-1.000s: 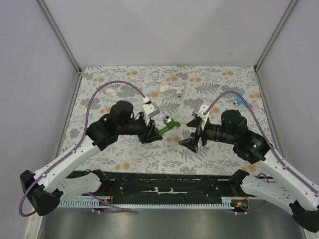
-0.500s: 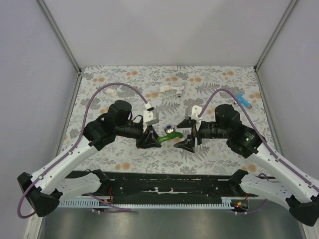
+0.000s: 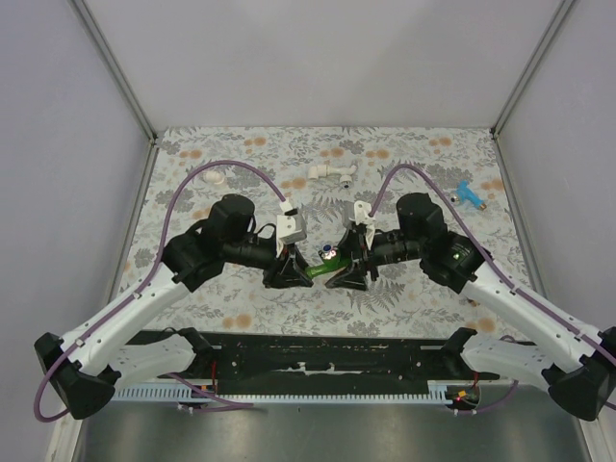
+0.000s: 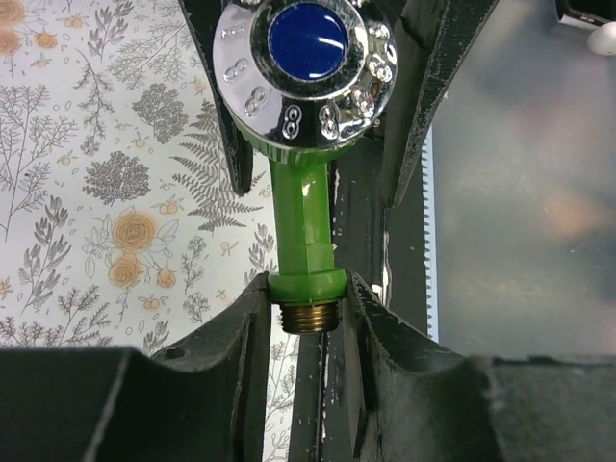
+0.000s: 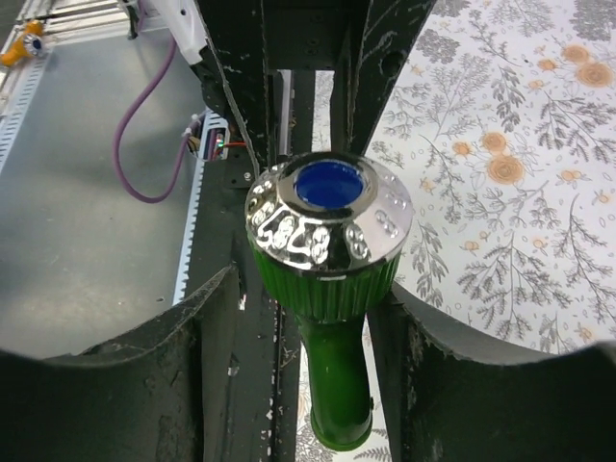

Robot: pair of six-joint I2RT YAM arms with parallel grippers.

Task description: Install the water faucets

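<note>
Right gripper [image 5: 310, 284] has swung in and its jaws are narrowing round the chrome-capped handle of the green faucet [image 4: 303, 221]; can't tell if the pads bite yet. Left gripper [image 4: 308, 298] stays clamped on the threaded end, faucet between both arms mid-table. Looks like a handover. White elbow fitting [image 3: 332, 173] and blue faucet [image 3: 469, 195] lie well apart at the back; nothing blocks, only tight nose-to-nose clearance

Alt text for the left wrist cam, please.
A green faucet is clamped near its brass threaded end by the left tool, over a floral tablecloth. The right tool's fingers flank its chrome, blue-centred cap.
</note>
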